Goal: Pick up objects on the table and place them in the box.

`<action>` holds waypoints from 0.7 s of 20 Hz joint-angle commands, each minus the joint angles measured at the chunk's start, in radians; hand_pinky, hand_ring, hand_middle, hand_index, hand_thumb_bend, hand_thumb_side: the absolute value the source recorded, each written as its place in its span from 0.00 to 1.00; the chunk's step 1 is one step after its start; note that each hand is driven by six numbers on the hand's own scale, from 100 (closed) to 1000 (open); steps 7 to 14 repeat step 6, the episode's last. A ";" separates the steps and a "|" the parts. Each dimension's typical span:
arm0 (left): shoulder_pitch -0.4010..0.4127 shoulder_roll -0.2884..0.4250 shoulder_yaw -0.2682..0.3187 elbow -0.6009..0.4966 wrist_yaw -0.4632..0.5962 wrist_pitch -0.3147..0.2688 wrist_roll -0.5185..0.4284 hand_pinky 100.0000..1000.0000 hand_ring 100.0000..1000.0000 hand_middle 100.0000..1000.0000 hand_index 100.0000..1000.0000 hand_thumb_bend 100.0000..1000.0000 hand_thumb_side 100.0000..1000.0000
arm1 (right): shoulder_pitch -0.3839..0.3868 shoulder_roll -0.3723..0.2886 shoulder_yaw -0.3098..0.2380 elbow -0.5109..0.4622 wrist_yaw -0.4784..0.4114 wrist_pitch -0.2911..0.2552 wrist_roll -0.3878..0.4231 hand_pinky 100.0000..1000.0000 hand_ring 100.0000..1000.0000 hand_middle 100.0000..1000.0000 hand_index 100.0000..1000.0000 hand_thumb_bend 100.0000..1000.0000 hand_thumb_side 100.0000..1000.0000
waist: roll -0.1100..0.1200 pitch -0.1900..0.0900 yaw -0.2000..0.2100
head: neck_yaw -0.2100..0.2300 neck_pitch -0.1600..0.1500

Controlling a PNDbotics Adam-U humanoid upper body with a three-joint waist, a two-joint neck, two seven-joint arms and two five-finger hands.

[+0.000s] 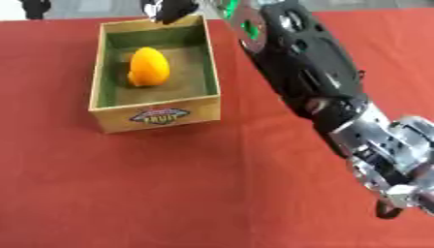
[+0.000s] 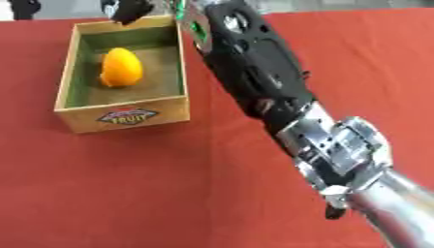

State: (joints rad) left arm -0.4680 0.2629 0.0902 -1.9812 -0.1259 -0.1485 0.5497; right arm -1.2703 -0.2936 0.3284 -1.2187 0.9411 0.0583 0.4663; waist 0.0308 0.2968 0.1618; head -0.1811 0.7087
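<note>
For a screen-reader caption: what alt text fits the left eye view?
An orange fruit lies inside a wooden box labelled FRUIT on a red tablecloth. The robot's right arm reaches across, its hand at the box's far rim.

One readable mark shows. On the near outer wall of the wooden box (image 1: 157,116) sits a dark oval label (image 1: 159,116), lying toward 6 o'clock from the box's middle. Across the label's centre the word "FRUIT" stands in light capital letters on a dark band. Above that word, toward 12 o'clock inside the oval, runs a smaller reddish line of lettering that is too blurred to read. The same label appears in both eye views, with "FRUIT" legible in each. No other text, number or sign can be read anywhere else.
</note>
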 commanded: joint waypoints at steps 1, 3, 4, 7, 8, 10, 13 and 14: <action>-0.008 0.018 0.007 -0.019 -0.009 -0.001 0.008 0.53 0.57 0.61 0.76 0.00 0.87 | 0.018 -0.103 0.006 -0.202 -0.098 0.041 -0.008 0.80 0.82 0.72 1.00 0.00 0.58 | 0.005 -0.021 -0.004 | 0.014 0.006; -0.008 0.019 0.008 -0.019 -0.010 -0.001 0.010 0.53 0.57 0.61 0.76 0.00 0.87 | 0.059 -0.154 0.008 -0.311 -0.153 0.076 -0.017 0.79 0.81 0.71 1.00 0.00 0.58 | 0.007 -0.020 -0.009 | 0.021 0.006; -0.009 0.020 0.009 -0.019 -0.011 -0.001 0.011 0.53 0.57 0.61 0.76 0.00 0.87 | 0.081 -0.180 0.008 -0.363 -0.181 0.094 -0.024 0.79 0.80 0.71 1.00 0.00 0.58 | 0.008 -0.019 -0.012 | 0.025 0.006; -0.009 0.021 0.010 -0.019 -0.012 -0.001 0.012 0.53 0.57 0.61 0.76 0.00 0.87 | 0.122 -0.224 0.005 -0.455 -0.237 0.131 -0.040 0.78 0.78 0.69 0.98 0.00 0.62 | 0.010 -0.018 -0.018 | 0.031 0.007; -0.009 0.021 0.010 -0.019 -0.012 -0.001 0.012 0.53 0.57 0.61 0.76 0.00 0.87 | 0.122 -0.224 0.005 -0.455 -0.237 0.131 -0.040 0.78 0.78 0.69 0.98 0.00 0.62 | 0.010 -0.018 -0.018 | 0.031 0.007; -0.009 0.021 0.010 -0.019 -0.012 -0.001 0.012 0.53 0.57 0.61 0.76 0.00 0.87 | 0.122 -0.224 0.005 -0.455 -0.237 0.131 -0.040 0.78 0.78 0.69 0.98 0.00 0.62 | 0.010 -0.018 -0.018 | 0.031 0.007; -0.009 0.021 0.010 -0.019 -0.012 -0.001 0.012 0.53 0.57 0.61 0.76 0.00 0.87 | 0.122 -0.224 0.005 -0.455 -0.237 0.131 -0.040 0.78 0.78 0.69 0.98 0.00 0.62 | 0.010 -0.018 -0.018 | 0.031 0.007; -0.009 0.021 0.010 -0.019 -0.012 -0.001 0.012 0.53 0.57 0.61 0.76 0.00 0.87 | 0.122 -0.224 0.005 -0.455 -0.237 0.131 -0.040 0.78 0.78 0.69 0.98 0.00 0.62 | 0.010 -0.018 -0.018 | 0.031 0.007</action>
